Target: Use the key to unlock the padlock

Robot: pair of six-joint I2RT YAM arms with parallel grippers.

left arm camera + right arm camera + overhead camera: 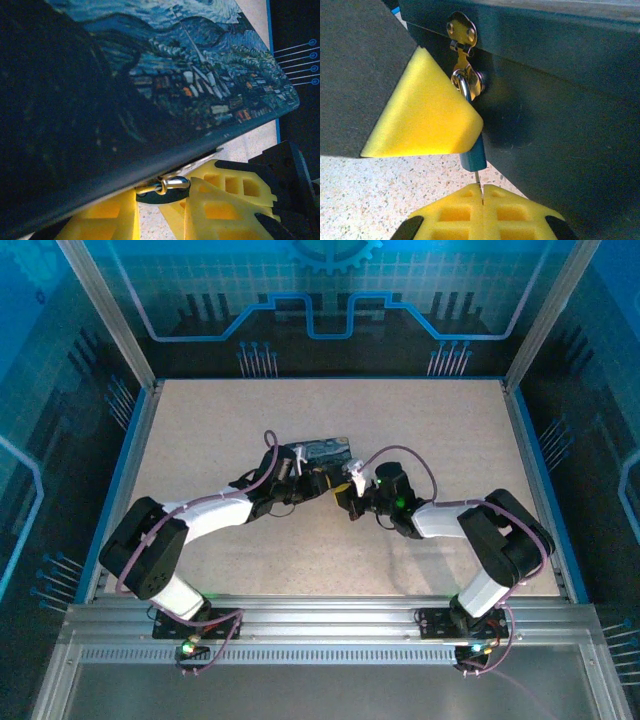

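1. Found the table (200, 420) carrying a dark-blue printed tin (328, 449) near its middle, well apart from all four edges. Saw both arms reaching in to it from the near edge.
2. Saw the left gripper (159, 202) tucked under the tin's lower rim, with its yellow fingers (425, 120) set either side of the lock. Could not tell whether they were clamped or merely braced there. Judged its job as steadying.
3. Saw the right gripper (482, 192) just below the lock, its fingertips pressed together with only a slit between them, pinching the key.
4. Noted a small gold-coloured hasp (461, 29) on the tin's side wall, folded down and not yet freed.
5. Found the padlock (466, 87) hanging from that hasp against the tin's wall, touching the left finger. Saw its shackle looped through the hasp and closed, so read it as locked.
6. Made out the key (478, 179) as a thin blade rising from the right fingertips into a bluish-grey stub, judged to be the bottom of the lock's body.
7. Judged picking up, aligning and probably inserting the key as done. Judged turning the key and springing the shackle as left to do. Could not tell how deep the blade sat.
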